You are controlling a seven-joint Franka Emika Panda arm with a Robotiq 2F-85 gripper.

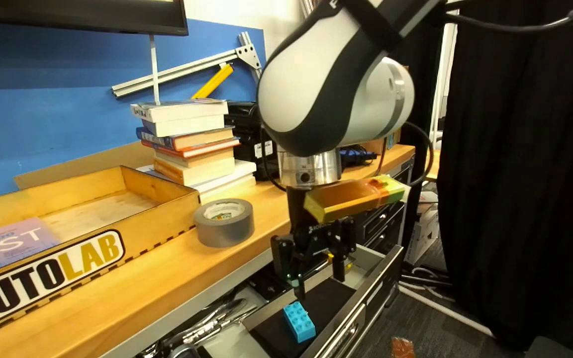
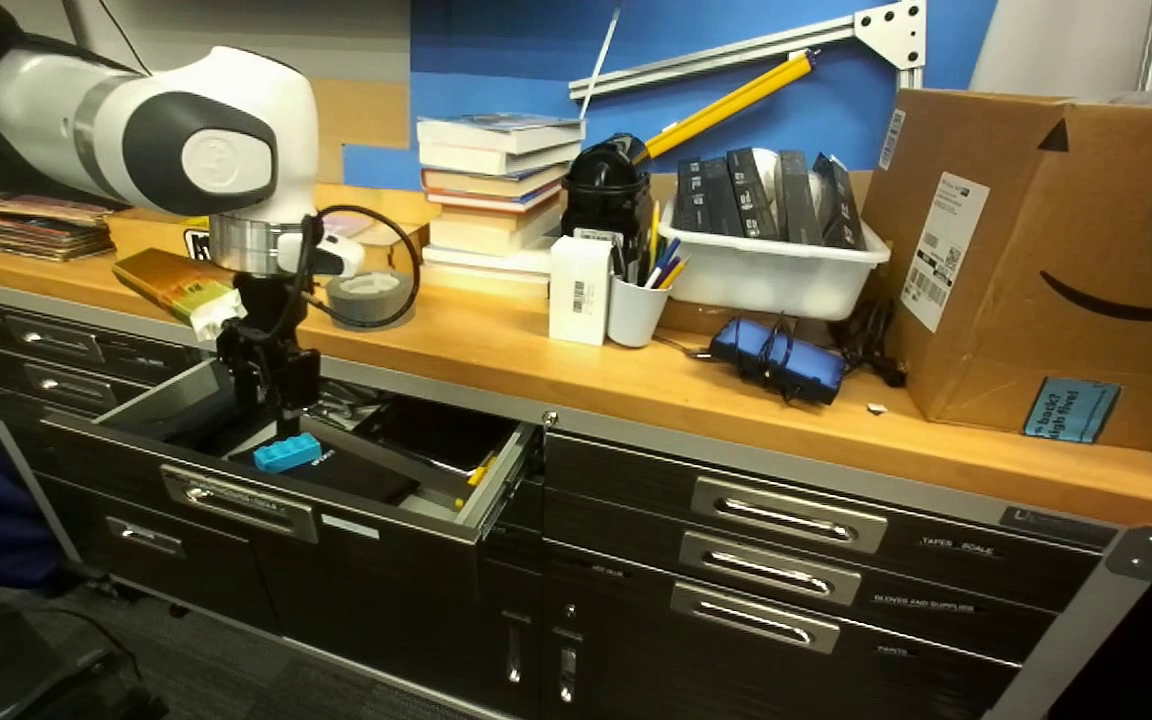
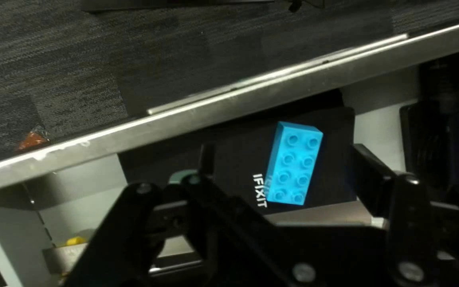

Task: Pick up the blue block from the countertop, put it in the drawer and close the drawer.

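The blue block (image 1: 299, 322) lies studs up inside the open drawer (image 2: 386, 565), on a black flat case marked IFIXIT. The block also shows in an exterior view (image 2: 288, 453) and in the wrist view (image 3: 294, 163). The drawer's front rim crosses the wrist view (image 3: 229, 101). My gripper (image 1: 319, 284) points down over the drawer, fingers spread and holding nothing. In the wrist view the block shows between the two fingers, apart from both and farther down. The wooden countertop (image 1: 167, 293) runs along behind the drawer.
On the countertop stand a grey tape roll (image 1: 224, 222), the AUTOLAB tray (image 1: 162, 228), a book stack (image 2: 501, 190) and a cardboard box (image 2: 1046, 260). Tools (image 1: 217, 318) lie in the drawer's back. A yellow-brown holder (image 1: 356, 196) sticks out from my wrist.
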